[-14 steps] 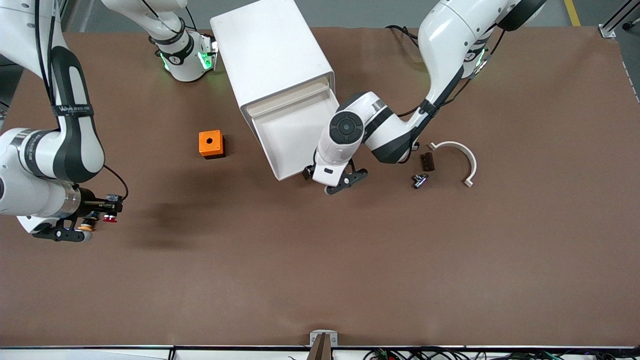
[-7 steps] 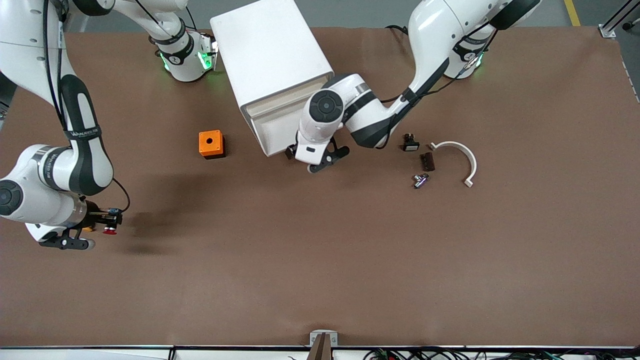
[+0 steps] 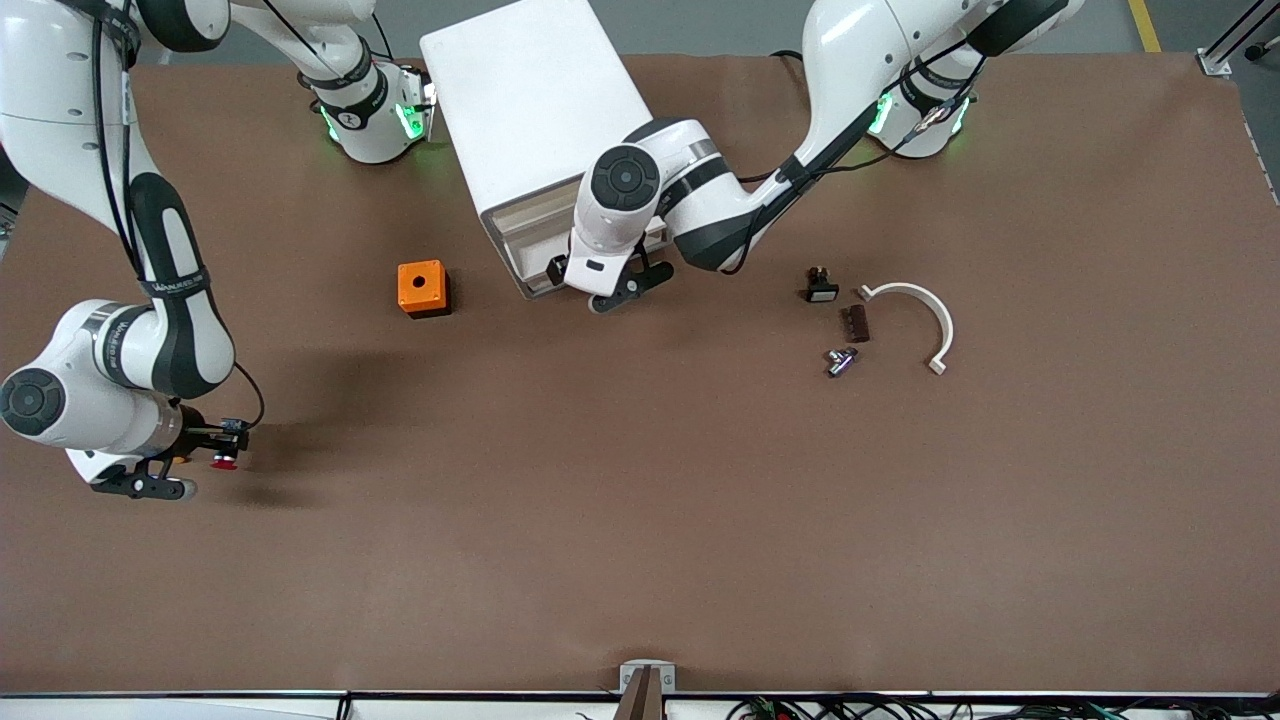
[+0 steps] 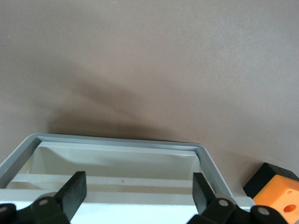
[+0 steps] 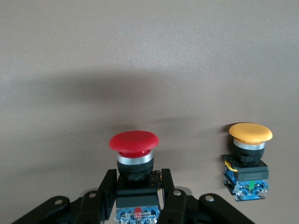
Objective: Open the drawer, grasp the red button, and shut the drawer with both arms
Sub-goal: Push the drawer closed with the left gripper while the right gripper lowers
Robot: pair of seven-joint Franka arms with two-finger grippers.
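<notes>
**Red button held near the table's edge, drawer almost shut**

Brown matting covers the table, with the white cabinet standing near the arms' bases. Its top drawer has a cream front and a pale, shallow inside; it sticks out only a little from the cabinet body, its front facing the camera at a slant. The left gripper sits at that front — its black fingers are spread wide, one on each side of the drawer's width in the left wrist view, gripping nothing.

The button is a small push button: a red mushroom cap, a silver collar under it, then a black neck and a black-and-blue body. In the right wrist view it stands between the right gripper's fingers, which are clamped on its body, cap pointing away from the wrist. From the front camera its long axis lies roughly level with the table, the red cap pointing toward the camera. The right gripper holds it over the right arm's end of the table, much nearer the camera than the cabinet.

Just beside the held button, an orange-yellow capped button of the same make sits apart from it. An orange cube with a round hole lies beside the cabinet. Toward the left arm's end lie a small black part, a dark brown block, a metal fitting and a white curved bracket.
</notes>
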